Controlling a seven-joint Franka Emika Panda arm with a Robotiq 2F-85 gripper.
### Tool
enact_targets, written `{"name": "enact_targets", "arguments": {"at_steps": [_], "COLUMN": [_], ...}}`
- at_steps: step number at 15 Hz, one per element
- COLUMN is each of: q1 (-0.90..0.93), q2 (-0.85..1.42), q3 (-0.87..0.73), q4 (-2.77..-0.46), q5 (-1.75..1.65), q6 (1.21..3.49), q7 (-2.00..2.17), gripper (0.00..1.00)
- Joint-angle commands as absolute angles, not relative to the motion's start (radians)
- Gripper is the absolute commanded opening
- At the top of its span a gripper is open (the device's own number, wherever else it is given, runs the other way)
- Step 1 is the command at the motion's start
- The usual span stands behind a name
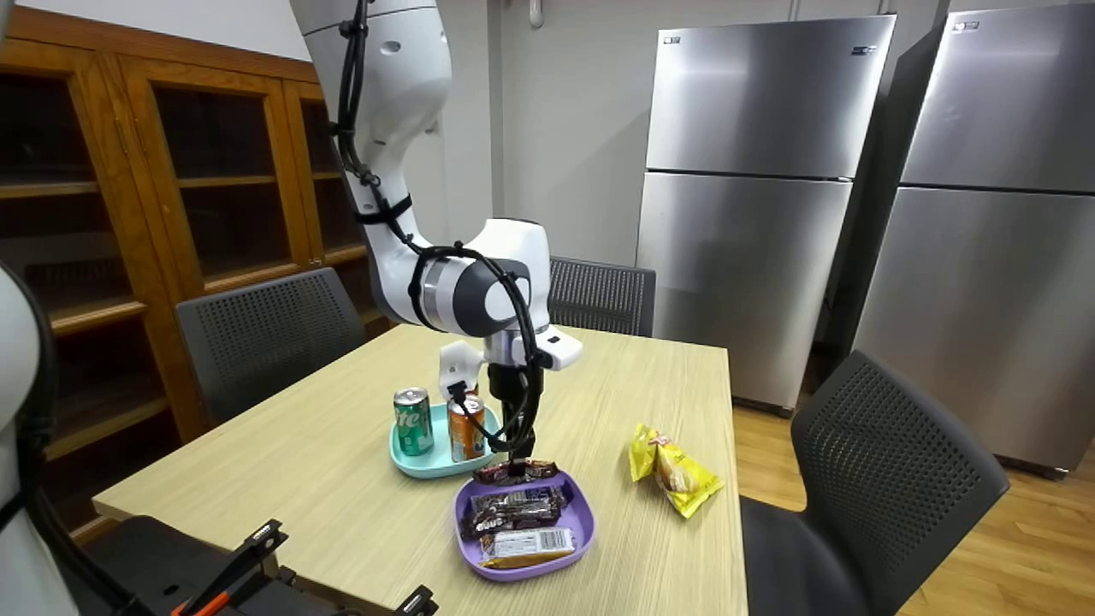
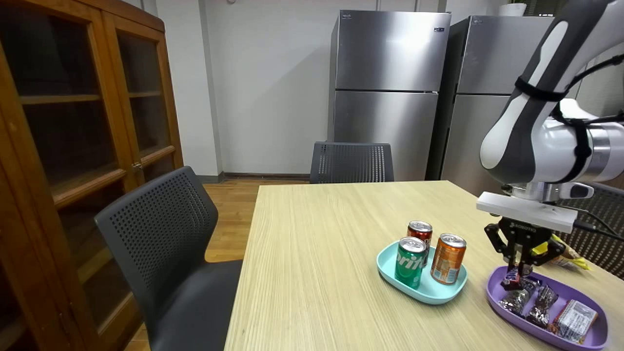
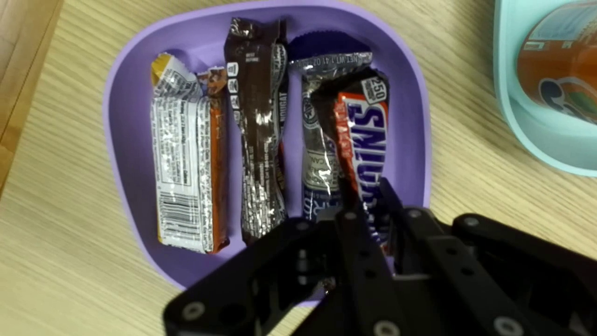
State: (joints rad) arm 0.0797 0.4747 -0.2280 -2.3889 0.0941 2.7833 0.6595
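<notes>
- The room has a glass-doored wooden cabinet (image 2: 119,107) and a steel refrigerator (image 2: 385,131) with another beside it; dark mesh chairs stand around a pale wood table (image 2: 317,253).
- The gripper (image 3: 368,198) points down over the near-side tray with its fingers drawn in narrow, pinching a Snickers bar (image 3: 366,135) between them.
- The Snickers bar lies directly in the gripper's line. In the wrist view its long axis runs away from the gripper toward the top, and the fingers flank it, so the grip is across its width, with much of the printed face reaching out past the fingertips.
- Whether its underside touches anything I cannot tell; from above it covers part of a silver-and-blue bar (image 3: 322,163).
- Alongside, roughly parallel, lie a brown bar (image 3: 259,116) and then a white-and-orange bar (image 3: 179,172), all inside a purple tray (image 3: 123,130).
- Just beside that tray, on the Snickers bar's side, sits a teal tray (image 2: 441,295) bearing a green can (image 2: 410,265), an orange can (image 2: 448,258) and a red can (image 2: 420,229), all upright.
- Apart from both trays, yellow packaging (image 1: 689,479) lies on the table in an exterior view.
</notes>
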Motion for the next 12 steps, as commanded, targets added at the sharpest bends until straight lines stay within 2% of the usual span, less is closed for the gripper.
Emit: {"name": "enact_targets", "arguments": {"at_steps": [1,4,5,6,12], "q1": [0.068,0.068,0.073,0.070,0.058], "q2": [0.477,0.481,0.482,0.481,0.455], "q3": [-0.209,-0.210,-0.217,-0.215,-0.218], "q4": [-2.383,-2.381,-2.382,-2.382,-2.399], "q5": [0.125,0.130,0.126,0.128,0.128], "q6": [2.784,2.783,2.788,2.783,2.792], "q7": [0.643,0.643,0.648,0.645,0.631], "gripper": [0.03,0.03,0.26,0.39,0.82]}}
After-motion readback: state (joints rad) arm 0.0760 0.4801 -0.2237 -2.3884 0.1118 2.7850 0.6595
